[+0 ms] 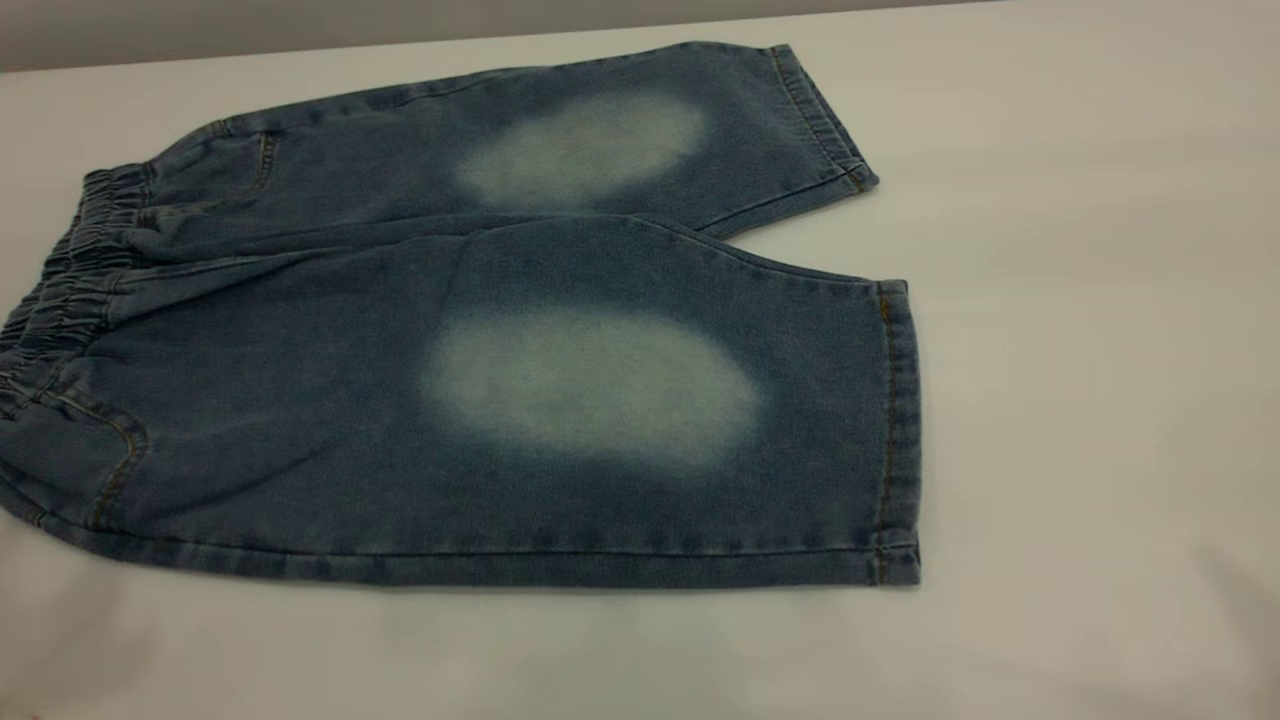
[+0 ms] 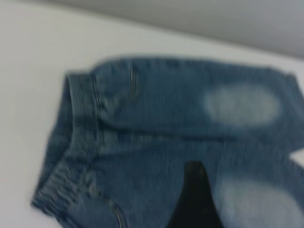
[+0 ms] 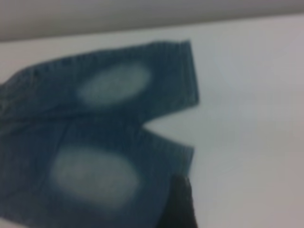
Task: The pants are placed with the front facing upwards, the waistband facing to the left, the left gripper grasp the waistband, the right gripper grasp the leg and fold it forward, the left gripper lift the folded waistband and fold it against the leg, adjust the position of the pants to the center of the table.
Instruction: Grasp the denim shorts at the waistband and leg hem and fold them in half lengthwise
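With the pants (image 1: pixel 480 330) flat, front up, waistband (image 1: pixel 60 290) left, nothing's folded; neither gripper holds them, grippers' openness can't be told.

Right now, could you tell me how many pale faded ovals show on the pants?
2: one on the far leg, one on the near leg. The pants lie front up, so nothing on their underside shows.

Left hand (image 2: pixel 195 199) dark tapered finger, right hand (image 3: pixel 179 204) dark, blurred
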You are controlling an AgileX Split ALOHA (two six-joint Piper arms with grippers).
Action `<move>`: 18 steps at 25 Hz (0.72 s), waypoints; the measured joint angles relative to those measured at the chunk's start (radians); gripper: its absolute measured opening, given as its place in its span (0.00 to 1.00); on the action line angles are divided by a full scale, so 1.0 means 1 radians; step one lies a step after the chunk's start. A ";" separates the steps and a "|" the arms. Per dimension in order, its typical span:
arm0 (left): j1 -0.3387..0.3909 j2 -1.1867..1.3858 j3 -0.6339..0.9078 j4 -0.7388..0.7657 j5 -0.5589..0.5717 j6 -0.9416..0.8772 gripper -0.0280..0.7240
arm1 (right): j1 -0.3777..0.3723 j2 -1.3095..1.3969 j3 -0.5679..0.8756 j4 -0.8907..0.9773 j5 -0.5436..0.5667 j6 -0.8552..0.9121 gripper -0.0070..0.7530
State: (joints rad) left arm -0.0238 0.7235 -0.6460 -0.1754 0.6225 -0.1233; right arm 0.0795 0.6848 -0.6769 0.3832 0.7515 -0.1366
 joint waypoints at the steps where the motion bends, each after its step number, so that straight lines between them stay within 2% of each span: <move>1: 0.000 0.047 0.000 -0.020 -0.015 0.017 0.69 | 0.000 0.045 0.000 0.029 0.001 -0.026 0.71; 7: 0.000 0.257 0.000 -0.131 -0.156 0.134 0.69 | 0.000 0.258 0.000 0.242 0.045 -0.199 0.71; 18: 0.001 0.443 0.005 -0.136 -0.205 0.156 0.69 | 0.000 0.501 0.000 0.578 0.025 -0.510 0.71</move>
State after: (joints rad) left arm -0.0223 1.1668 -0.6411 -0.3113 0.4174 0.0323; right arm 0.0795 1.1862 -0.6769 0.9615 0.7767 -0.6463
